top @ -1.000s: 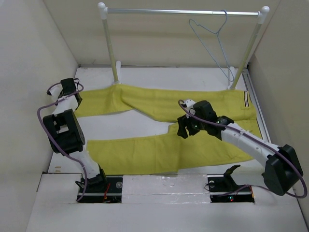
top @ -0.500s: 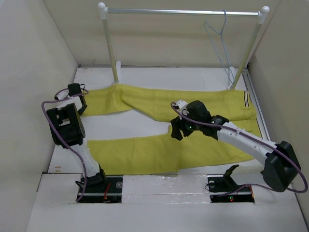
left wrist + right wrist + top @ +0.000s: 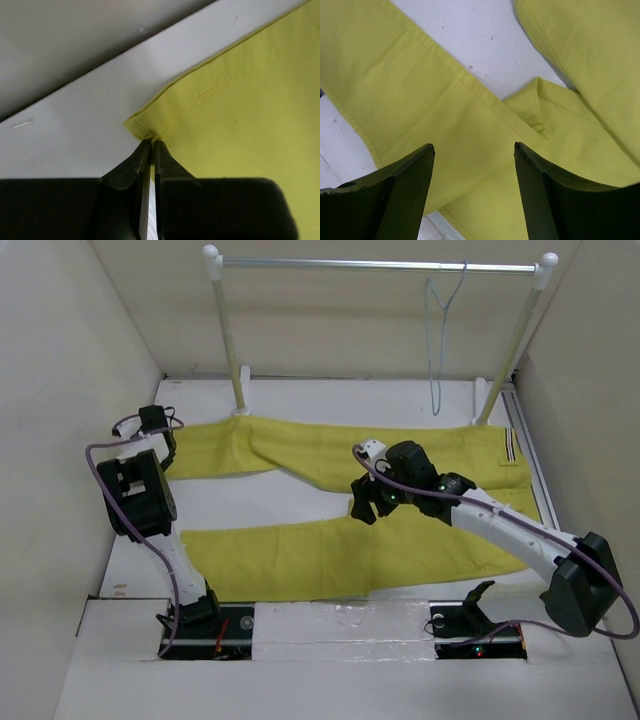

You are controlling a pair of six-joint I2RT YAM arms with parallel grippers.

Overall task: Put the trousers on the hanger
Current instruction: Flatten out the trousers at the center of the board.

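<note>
While left claw [image 3: 151,143] pinches the trousers [image 3: 240,100] at a hem corner [image 3: 142,127], right claw [image 3: 472,147] hangs wide.
Lower it squarely onto the mid-frame crotch fold [image 3: 535,107].

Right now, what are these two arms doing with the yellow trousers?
The trousers lie spread flat on the table. The left end effector pinches the hem corner of one leg; the right end effector hovers open above where the legs meet. The hanger hangs on the rail, untouched.
</note>
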